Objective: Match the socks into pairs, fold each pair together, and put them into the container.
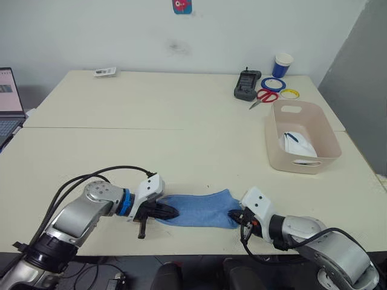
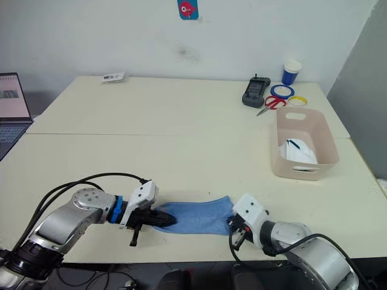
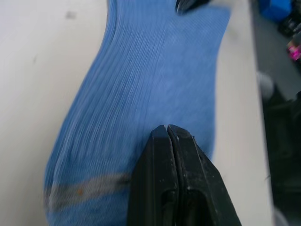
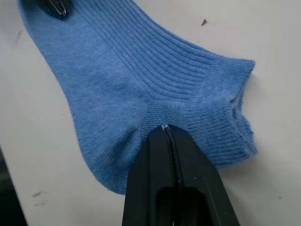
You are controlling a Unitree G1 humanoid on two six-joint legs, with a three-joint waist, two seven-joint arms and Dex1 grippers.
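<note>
A light blue sock [image 1: 199, 209] lies flat near the front edge of the table [image 1: 151, 139], stretched between my two grippers. My left gripper [image 1: 162, 211] has its fingers pressed together on the toe end — in the left wrist view the black fingers [image 3: 176, 179] meet with no gap, their tips lying on the ribbed blue cloth, a grey band just beside them. My right gripper [image 1: 236, 215] is at the other end, its fingers likewise pressed together, with the tips at the heel and the ribbed cuff just beyond them. Whether either pair of fingers actually pinches cloth or only presses on it, I cannot tell.

The container [image 1: 302, 136] stands well apart from both grippers, beyond my right one, upright — white socks [image 1: 297, 145] lie inside it. Past it sit scissors [image 1: 263, 96], tape rolls [image 1: 273, 84], a black device [image 1: 247, 84] and a paper cup [image 1: 282, 64].
</note>
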